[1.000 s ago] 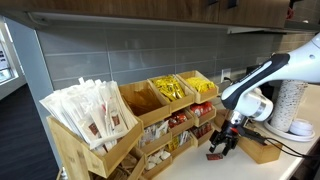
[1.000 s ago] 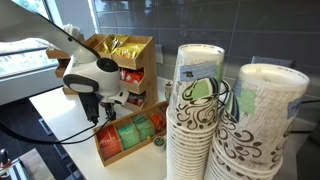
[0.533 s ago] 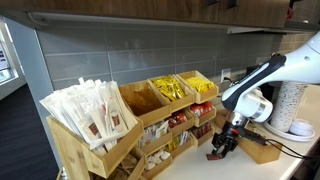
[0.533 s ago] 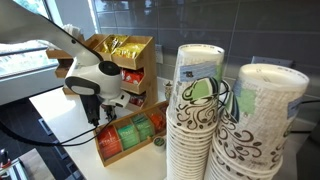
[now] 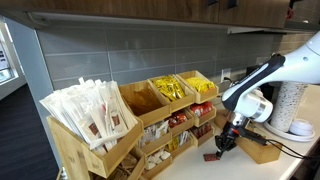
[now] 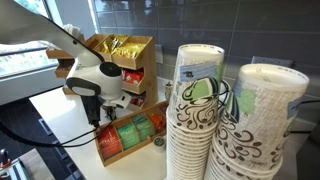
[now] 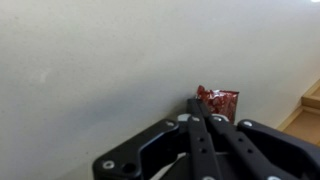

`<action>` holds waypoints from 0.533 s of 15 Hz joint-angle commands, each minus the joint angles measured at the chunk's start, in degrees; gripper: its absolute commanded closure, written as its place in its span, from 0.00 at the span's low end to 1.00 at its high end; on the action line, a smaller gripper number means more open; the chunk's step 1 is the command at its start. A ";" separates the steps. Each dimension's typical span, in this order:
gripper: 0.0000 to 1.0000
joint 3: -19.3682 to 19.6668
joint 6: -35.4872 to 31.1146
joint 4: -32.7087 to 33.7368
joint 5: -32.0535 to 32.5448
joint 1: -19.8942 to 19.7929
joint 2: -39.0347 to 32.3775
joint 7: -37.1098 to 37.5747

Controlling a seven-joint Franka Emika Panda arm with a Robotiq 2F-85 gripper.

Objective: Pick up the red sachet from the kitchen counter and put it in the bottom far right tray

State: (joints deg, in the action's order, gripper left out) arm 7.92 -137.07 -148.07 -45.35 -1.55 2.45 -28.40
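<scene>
In the wrist view my gripper [image 7: 203, 104] has its two dark fingers pressed together on the kitchen counter [image 7: 90, 60]. The red sachet [image 7: 220, 101], small and crinkled, sticks out from the fingertips, pinched at its left edge. An exterior view shows the gripper [image 5: 225, 147] pointing down at the counter [image 5: 295, 166], just in front of the bamboo rack's right end. The bottom far right tray [image 5: 206, 129] of the rack holds small red and dark sachets and lies a little left of the gripper. From the opposite side the arm [image 6: 90, 82] hides the fingertips.
The tiered bamboo rack [image 5: 120, 125] holds yellow packets, stirrers and sachets. A low wooden box [image 5: 258, 148] sits right of the gripper; it holds green packets [image 6: 130, 133]. Stacks of paper cups [image 6: 200, 110] stand close to that camera. A light-wood edge [image 7: 312, 95] shows at the wrist view's right.
The fingers have closed from wide open to shut around the sachet's edge. The arm has stayed in the same place over the counter.
</scene>
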 commanded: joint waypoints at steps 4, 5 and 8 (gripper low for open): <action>1.00 -0.61 0.33 -0.47 -2.27 -1.31 2.10 -2.56; 1.00 -0.59 0.09 -0.60 -2.44 -1.33 2.70 -2.82; 1.00 -0.57 -2.19 -1.63 -2.74 -1.32 6.00 -3.02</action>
State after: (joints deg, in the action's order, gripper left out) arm 7.81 -137.18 -147.78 -46.34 -2.18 4.56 -29.85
